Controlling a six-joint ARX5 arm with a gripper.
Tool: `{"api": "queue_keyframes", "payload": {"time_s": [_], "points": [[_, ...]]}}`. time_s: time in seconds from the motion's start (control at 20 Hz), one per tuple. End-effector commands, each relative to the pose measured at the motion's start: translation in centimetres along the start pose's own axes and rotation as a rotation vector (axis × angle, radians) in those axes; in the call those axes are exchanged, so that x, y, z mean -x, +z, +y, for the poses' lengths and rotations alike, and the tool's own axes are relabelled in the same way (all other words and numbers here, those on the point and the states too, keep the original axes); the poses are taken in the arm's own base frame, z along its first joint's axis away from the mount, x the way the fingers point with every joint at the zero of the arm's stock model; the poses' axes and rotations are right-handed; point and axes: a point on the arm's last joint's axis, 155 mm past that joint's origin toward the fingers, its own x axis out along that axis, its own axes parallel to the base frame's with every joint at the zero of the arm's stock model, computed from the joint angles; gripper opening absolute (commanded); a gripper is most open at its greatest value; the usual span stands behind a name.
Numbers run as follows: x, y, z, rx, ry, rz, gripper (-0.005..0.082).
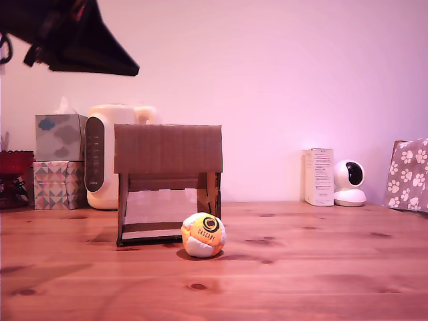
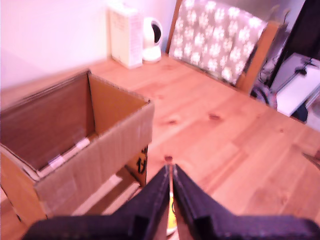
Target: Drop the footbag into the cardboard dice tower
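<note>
The footbag (image 1: pixel 203 235), orange, yellow and white with a black round logo, rests on the wooden table against the front right leg of the cardboard dice tower (image 1: pixel 168 150). My gripper (image 1: pixel 100 53) hangs dark and high at the exterior view's upper left, well above the tower and left of it. In the wrist view the gripper (image 2: pixel 170 169) is shut, its dark fingers (image 2: pixel 155 200) almost touching and holding nothing. A yellow sliver of the footbag (image 2: pixel 170 216) shows through the slit between them. The tower's open top (image 2: pixel 60 125) lies beside the fingers.
Behind the tower stand two tissue boxes (image 1: pixel 59 160), a white appliance (image 1: pixel 103 157) and a red object (image 1: pixel 13 175). A white carton (image 1: pixel 319 176), a small white camera (image 1: pixel 350 182) and a paw-print cushion (image 1: pixel 408 175) sit at the exterior view's right.
</note>
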Motion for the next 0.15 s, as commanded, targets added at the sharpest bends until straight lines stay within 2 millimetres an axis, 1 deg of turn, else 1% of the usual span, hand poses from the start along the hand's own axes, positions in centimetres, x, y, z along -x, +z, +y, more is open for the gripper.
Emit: {"api": "queue_keyframes", "payload": {"time_s": [0.0,0.1], "points": [[0.60,-1.43,0.37,0.015,0.014,0.007,-0.0019],[1.49,-2.11,0.92,0.030,0.036,-0.006,-0.0018]]}}
